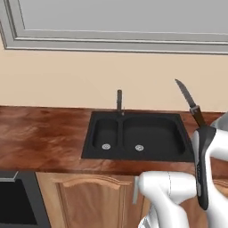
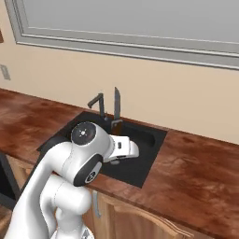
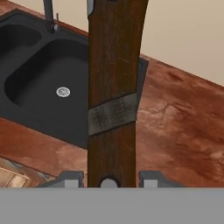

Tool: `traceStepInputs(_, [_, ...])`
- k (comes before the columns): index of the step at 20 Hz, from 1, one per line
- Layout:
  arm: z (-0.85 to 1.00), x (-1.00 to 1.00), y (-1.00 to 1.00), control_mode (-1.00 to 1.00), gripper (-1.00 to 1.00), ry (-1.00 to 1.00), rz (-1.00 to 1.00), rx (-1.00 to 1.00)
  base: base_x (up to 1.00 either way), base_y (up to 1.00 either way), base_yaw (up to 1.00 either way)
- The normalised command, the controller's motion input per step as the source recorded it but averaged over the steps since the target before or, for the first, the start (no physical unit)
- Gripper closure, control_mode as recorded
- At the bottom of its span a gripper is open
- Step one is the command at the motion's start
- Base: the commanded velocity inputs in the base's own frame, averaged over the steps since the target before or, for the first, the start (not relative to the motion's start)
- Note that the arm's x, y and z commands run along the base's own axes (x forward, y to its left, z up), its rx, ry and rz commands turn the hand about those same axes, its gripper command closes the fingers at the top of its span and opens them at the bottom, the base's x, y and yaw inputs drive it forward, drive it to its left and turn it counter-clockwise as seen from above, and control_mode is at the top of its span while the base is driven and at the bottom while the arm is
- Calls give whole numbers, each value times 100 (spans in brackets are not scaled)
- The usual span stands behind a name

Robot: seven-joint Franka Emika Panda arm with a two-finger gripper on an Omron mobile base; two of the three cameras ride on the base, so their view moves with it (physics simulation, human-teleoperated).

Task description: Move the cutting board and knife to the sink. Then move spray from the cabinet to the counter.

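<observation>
Knife (image 3: 113,87) handle fills the hand view's centre, clamped between the gripper (image 3: 109,178) fingertips; blade tip cut off at the top edge. Base views show the knife held blade-up in the air by the sink (image 1: 138,136). Faucet (image 1: 119,101) behind on the counter (image 1: 40,138). Arm hides the gripper there.

We see even, bright, rendered light with no single source we can place. The counter (image 1: 40,133) shows soft pale sheen at nine o'clock in the left base view. The sink (image 1: 138,136) basins stay dark, barely shaded. Edges look slightly soft and pixelated; no blur, no bending at the borders.
</observation>
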Motion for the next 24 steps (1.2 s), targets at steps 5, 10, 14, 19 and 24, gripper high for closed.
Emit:
traceStepInputs(5, [0, 0, 0, 100, 100, 0, 0, 0, 36, 40, -26])
traceStepInputs(10, [0, 0, 0, 100, 100, 0, 0, 0, 26, 51, -21])
traceStepInputs(14, [0, 0, 0, 100, 100, 0, 0, 0, 6, 58, -14])
traceStepInputs(19, [0, 0, 0, 100, 100, 0, 0, 0, 19, 31, -9])
traceStepInputs(24, [0, 0, 0, 100, 100, 0, 0, 0, 46, -12, -6])
